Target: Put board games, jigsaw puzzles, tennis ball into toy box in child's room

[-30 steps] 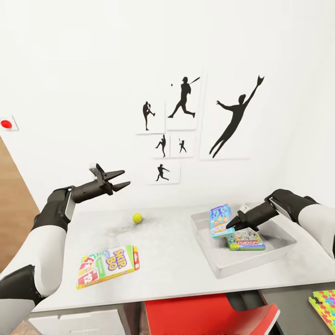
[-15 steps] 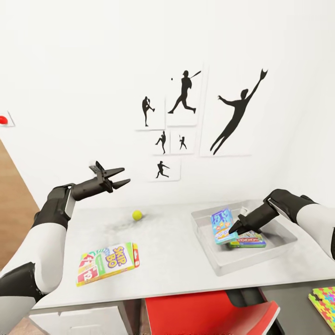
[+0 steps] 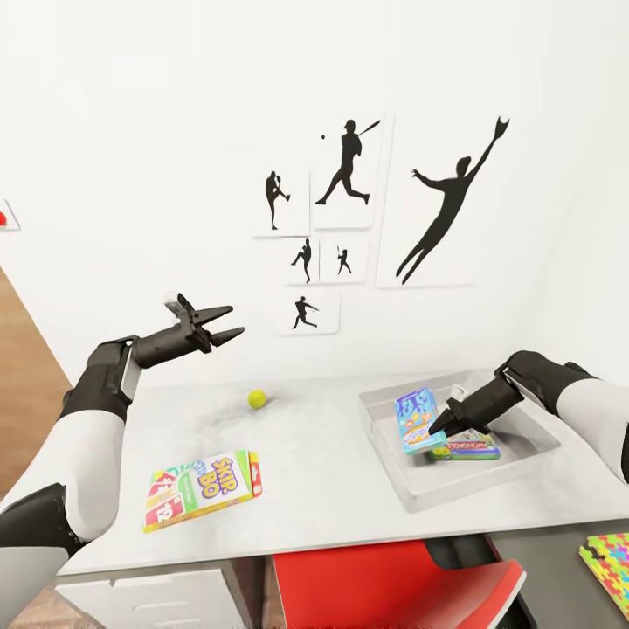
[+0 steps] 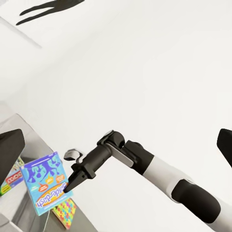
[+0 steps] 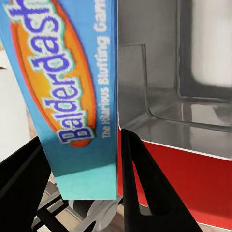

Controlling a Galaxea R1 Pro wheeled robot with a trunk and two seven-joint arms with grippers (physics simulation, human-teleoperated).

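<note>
White wall with black baseball silhouettes backs the table (image 3: 332, 489). Nearest on it lies the SKIP-BO box (image 3: 203, 490), flat toward the left front; at the far right a jigsaw puzzle (image 3: 609, 559) sits on the lower side unit. Farther in, the right gripper (image 3: 434, 428) is closed on the blue Balderdash box (image 3: 416, 420), holding it tilted above the toy box (image 3: 419, 492), seemingly over a green game box (image 3: 467, 445). Beyond, the tennis ball (image 3: 257, 399) rests near the wall. The left gripper (image 3: 229, 321) hangs above the table with fingers spread, grasping nothing.
</note>
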